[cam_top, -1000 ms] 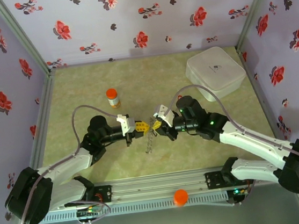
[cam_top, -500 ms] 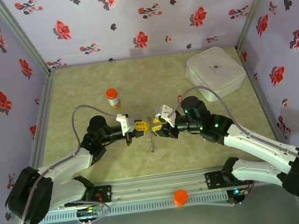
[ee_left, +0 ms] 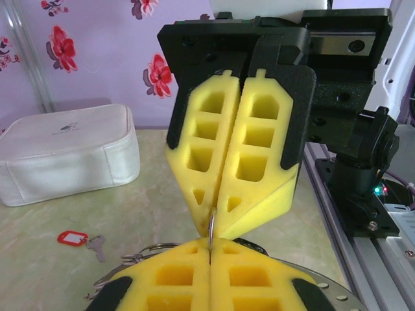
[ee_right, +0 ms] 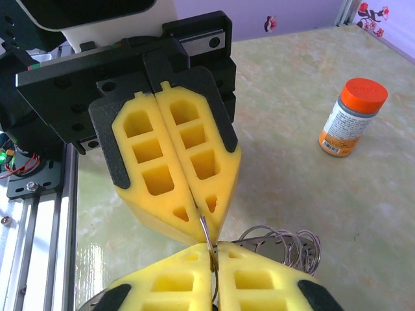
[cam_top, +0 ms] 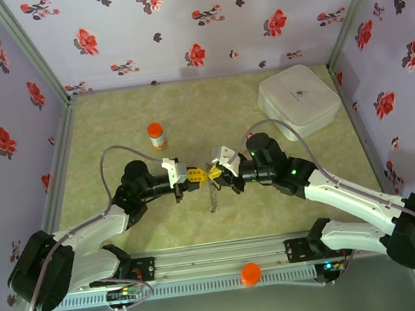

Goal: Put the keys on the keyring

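Observation:
My left gripper [cam_top: 197, 175] and right gripper [cam_top: 216, 173] meet tip to tip above the middle of the table. Both are shut on the same thin silvery wire loop of the keyring [ee_left: 211, 225], which runs edge-on between the yellow pads [ee_right: 206, 234]. My left gripper [ee_left: 211, 242] holds it from one side, my right gripper [ee_right: 213, 251] from the other. More silvery loops of the keyring [ee_right: 288, 243] hang below, seen as a dangling strand [cam_top: 212, 197]. One of the keys [ee_left: 95, 245], with a red tag [ee_left: 71, 238], lies on the table apart from both grippers. The other key is out of view.
An orange-capped bottle [cam_top: 156, 136] stands left of centre behind the left gripper. A white lidded box [cam_top: 299, 101] sits at the back right. The metal rail [cam_top: 220, 263] with the arm bases runs along the near edge, with an orange knob [cam_top: 250, 274] on it.
The right gripper let go briefly, shifted a little toward the left gripper and shut again on the loop. The hanging loops swung slightly. The left arm stayed put.

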`<state>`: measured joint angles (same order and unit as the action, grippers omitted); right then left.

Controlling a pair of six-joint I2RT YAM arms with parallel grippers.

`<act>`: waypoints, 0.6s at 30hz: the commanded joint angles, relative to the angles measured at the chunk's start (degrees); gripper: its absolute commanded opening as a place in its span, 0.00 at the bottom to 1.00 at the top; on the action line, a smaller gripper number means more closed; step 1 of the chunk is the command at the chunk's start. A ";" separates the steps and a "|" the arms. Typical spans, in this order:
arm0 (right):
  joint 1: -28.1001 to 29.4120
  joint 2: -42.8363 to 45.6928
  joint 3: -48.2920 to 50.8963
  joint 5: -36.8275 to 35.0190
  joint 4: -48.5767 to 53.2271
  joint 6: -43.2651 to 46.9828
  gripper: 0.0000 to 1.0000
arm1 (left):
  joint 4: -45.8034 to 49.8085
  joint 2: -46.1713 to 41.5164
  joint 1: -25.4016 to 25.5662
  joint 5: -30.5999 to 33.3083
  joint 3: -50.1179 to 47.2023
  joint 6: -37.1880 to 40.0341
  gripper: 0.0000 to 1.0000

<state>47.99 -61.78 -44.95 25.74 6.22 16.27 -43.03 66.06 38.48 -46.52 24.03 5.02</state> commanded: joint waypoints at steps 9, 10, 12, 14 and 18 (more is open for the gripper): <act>0.84 -4.44 -10.55 -2.38 15.41 9.11 0.00 | 15.94 -2.92 0.46 4.22 4.23 9.75 0.27; 1.03 -5.22 -12.07 -3.50 18.10 10.32 0.00 | 17.01 -3.28 0.46 4.67 4.34 10.20 0.27; 1.49 -6.93 -15.00 -6.01 23.46 13.18 0.00 | 17.77 -3.74 0.46 5.38 4.36 10.75 0.26; 2.02 -8.44 -17.23 -7.47 26.65 14.89 0.00 | 17.86 -3.70 0.46 5.31 4.31 10.83 0.25; 3.35 -10.94 -20.21 -7.48 27.99 15.76 0.00 | 17.32 -3.57 0.57 4.98 4.28 10.53 0.21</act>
<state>50.30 -71.57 -62.35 19.68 30.00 28.86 -27.29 63.07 38.63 -41.98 27.00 13.80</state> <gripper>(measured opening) 0.064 0.217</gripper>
